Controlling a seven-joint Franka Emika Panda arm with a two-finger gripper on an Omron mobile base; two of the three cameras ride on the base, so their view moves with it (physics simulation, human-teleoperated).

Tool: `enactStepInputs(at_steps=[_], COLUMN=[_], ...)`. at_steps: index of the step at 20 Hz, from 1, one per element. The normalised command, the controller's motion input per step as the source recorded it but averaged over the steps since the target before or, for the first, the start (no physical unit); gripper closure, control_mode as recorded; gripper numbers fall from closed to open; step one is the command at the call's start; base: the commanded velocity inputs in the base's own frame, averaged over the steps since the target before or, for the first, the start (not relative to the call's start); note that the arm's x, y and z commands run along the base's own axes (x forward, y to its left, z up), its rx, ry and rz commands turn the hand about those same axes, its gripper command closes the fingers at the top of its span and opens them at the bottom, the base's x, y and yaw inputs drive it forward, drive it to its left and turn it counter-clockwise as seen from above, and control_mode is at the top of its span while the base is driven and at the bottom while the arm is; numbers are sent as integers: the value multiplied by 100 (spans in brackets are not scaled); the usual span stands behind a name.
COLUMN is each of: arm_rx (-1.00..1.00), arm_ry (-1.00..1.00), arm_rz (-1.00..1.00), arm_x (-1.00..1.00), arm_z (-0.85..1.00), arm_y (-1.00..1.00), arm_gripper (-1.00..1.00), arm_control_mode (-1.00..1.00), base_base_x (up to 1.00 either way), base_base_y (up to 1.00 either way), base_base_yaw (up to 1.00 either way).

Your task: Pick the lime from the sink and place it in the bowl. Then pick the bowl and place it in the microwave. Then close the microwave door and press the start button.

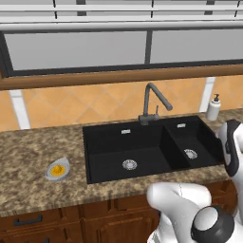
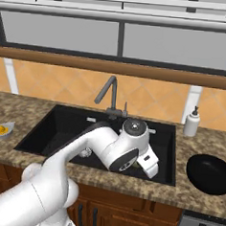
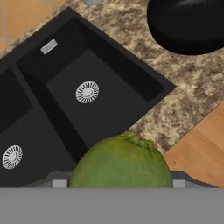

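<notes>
- the lime (image 3: 121,161) sits at the bottom centre of the hand view, right between the tips of the pincer (image 3: 121,183), which looks to be pinching it, lifted above the sink (image 3: 65,94).
- the step in hand, by my reading, is carrying the lime to the bowl (image 3: 189,26), the black round dish at the upper right on the table (image 3: 192,83).
- the next move calls for swinging over the bowl, lowering, then spreading the pincer.

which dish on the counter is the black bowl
Start at the black double sink in the granite counter. The bowl sits on the counter right of it, below the white soap bottle. It's wide, round and glossy black, unlike the small grey dish of yellow food left of the sink.
</notes>
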Motion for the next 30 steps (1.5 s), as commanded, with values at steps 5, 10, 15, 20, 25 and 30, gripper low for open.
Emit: enactStepInputs(at_steps=[5, 10, 15, 20, 25, 30], arm_rx=[-1, 0, 0, 0, 0, -1], arm_ry=[2, 0, 0, 0, 0, -1], arm_rz=[-8, -2, 0, -1, -1, -5], arm_x=[8, 17, 37, 34, 33, 32], arm_z=[0, 0, -2, -23, -26, -31], arm_y=[-82, -84, -81, -68, -51, -25], arm_gripper=[100, 100, 100, 100, 100, 100], arm_control_mode=[-100, -100, -100, -100, -100, -100], base_base_x=[0, 0, 0, 0, 0, 0], base_base_y=[0, 0, 0, 0, 0, 0], base_base_yaw=[0, 0, 0, 0, 0, 0])
